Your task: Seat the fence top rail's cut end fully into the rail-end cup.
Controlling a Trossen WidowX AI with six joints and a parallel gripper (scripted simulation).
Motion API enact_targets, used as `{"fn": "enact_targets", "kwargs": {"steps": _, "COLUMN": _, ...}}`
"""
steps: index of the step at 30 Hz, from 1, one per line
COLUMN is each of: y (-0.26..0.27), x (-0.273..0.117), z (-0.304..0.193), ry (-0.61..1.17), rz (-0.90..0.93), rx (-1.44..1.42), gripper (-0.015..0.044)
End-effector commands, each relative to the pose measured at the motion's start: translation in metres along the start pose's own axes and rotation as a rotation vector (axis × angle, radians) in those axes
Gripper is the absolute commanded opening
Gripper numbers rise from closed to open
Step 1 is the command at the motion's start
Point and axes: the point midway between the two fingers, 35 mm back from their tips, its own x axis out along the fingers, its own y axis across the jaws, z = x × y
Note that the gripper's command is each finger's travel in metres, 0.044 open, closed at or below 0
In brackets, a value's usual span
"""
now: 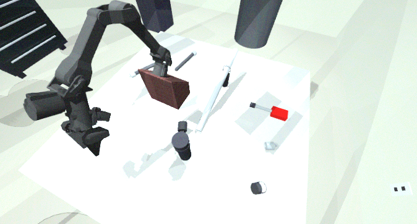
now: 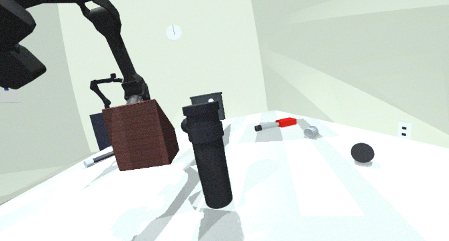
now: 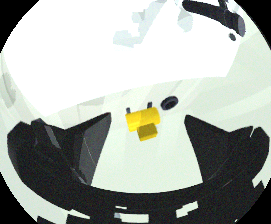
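The big dark post (image 1: 185, 154) (image 2: 213, 171) stands upright; its brace band (image 2: 206, 132) sits high, just below the post cap (image 1: 180, 140) (image 2: 201, 108). The dark rail-end cup (image 1: 182, 125) (image 2: 184, 125) hangs on the band. The long white rail (image 1: 212, 98) passes through the loop cap (image 1: 226, 68) on a small dark post. Its near end is outside the cup, to the cup's right in the top view. The exterior view hides most of the rail. My gripper (image 1: 104, 125) (image 3: 148, 117) is open and empty, well left of the post and away from the rail.
A reddish-brown block (image 1: 164, 89) (image 2: 138, 136) stands left of the rail, before the arm's base. A red-handled tool (image 1: 279, 113) (image 2: 286, 122), a grey fitting (image 1: 270, 145) (image 2: 311, 132) and a dark round cap (image 1: 257, 187) (image 2: 362, 152) lie to the right. Dark rods (image 1: 185, 60) lie at the back.
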Motion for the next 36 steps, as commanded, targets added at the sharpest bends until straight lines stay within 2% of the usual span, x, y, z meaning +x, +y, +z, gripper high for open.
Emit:
{"fn": "enact_targets", "kwargs": {"steps": 1, "y": -0.001, "x": -0.001, "z": 0.001, "ry": -0.001, "rz": -0.001, "rx": 0.005, "gripper": 0.0426}}
{"fn": "enact_targets", "kwargs": {"steps": 4, "y": -0.023, "x": -0.009, "z": 0.009, "ry": -0.012, "rz": -0.014, "rx": 0.088, "gripper": 0.0440}}
{"fn": "enact_targets", "kwargs": {"steps": 9, "y": -0.091, "x": -0.038, "z": 0.052, "ry": -0.070, "rz": -0.044, "rx": 0.377, "gripper": 0.0440}}
{"fn": "enact_targets", "kwargs": {"steps": 18, "y": -0.162, "x": -0.070, "z": 0.117, "ry": -0.174, "rz": -0.085, "rx": 0.687, "gripper": 0.0440}}
{"fn": "enact_targets", "kwargs": {"steps": 27, "y": -0.211, "x": -0.100, "z": 0.199, "ry": -0.322, "rz": -0.065, "rx": 0.986, "gripper": 0.0440}}
{"fn": "enact_targets", "kwargs": {"steps": 36, "y": -0.233, "x": -0.127, "z": 0.289, "ry": -0.484, "rz": 0.050, "rx": 1.283, "gripper": 0.0440}}
